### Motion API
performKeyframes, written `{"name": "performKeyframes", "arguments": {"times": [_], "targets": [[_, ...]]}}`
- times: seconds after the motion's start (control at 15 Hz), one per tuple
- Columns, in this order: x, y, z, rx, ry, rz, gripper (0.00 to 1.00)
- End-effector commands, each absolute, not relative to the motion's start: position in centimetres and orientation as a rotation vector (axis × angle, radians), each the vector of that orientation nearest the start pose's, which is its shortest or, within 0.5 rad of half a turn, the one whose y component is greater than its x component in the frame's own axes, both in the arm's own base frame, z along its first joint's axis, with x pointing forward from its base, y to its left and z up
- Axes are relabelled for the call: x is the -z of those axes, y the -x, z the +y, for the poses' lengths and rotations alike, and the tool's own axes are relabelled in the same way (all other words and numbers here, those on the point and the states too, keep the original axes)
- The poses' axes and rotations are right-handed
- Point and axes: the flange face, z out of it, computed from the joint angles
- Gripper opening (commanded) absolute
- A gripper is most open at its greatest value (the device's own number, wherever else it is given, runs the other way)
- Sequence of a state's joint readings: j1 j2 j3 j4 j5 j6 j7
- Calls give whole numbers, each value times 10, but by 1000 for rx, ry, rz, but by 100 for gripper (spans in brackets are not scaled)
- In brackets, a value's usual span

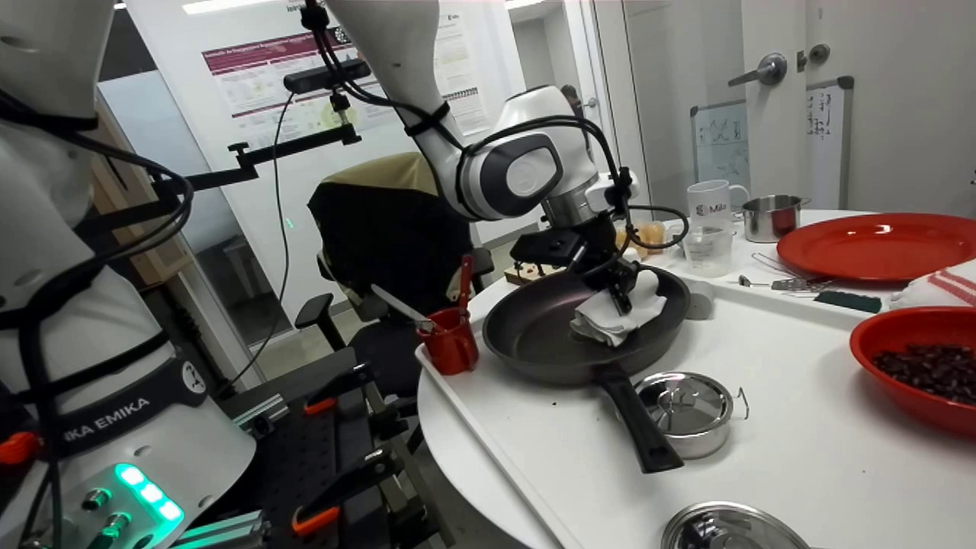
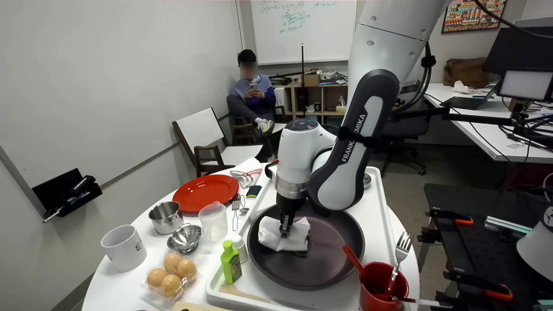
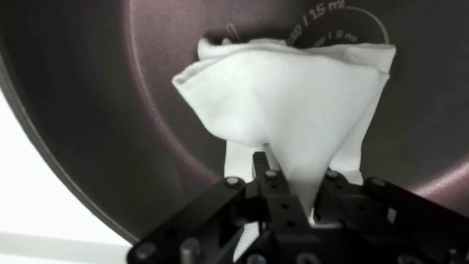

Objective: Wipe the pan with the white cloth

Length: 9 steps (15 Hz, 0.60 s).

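Note:
The dark frying pan (image 1: 526, 328) sits on the white table, its long black handle (image 1: 639, 427) pointing toward the camera in an exterior view. Inside it, the white cloth (image 2: 271, 236) lies bunched on the pan floor, off-centre toward one wall. My gripper (image 3: 297, 165) comes straight down over the pan with its jaws shut on a gathered fold of the white cloth (image 3: 278, 91). The rest of the fabric fans out past the fingers, and the right fingertip is hidden behind it. Printed measuring marks show on the pan floor (image 3: 157, 47) beyond the cloth's far edge.
A red mug with cutlery (image 2: 380, 280) stands close to the pan's rim. Next to the handle is a lidded steel pot (image 1: 690, 435). A green bottle (image 2: 231, 268) and a white shaker (image 2: 239, 247) flank the pan inside the white tray (image 2: 216, 293). Eggs (image 2: 172, 276) lie outside it.

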<state>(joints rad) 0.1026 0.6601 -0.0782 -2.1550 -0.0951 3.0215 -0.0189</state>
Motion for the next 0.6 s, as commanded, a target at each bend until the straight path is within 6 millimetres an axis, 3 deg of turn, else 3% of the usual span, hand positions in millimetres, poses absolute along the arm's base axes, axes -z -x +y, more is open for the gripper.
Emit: {"name": "performKeyframes", "arguments": {"times": [0.0,0.27,0.53], "targets": [[-101,-555,-6,281,3188,-164,9],[-100,-532,-22,240,3188,-142,9],[-95,-501,-10,186,3175,-261,9]]}}
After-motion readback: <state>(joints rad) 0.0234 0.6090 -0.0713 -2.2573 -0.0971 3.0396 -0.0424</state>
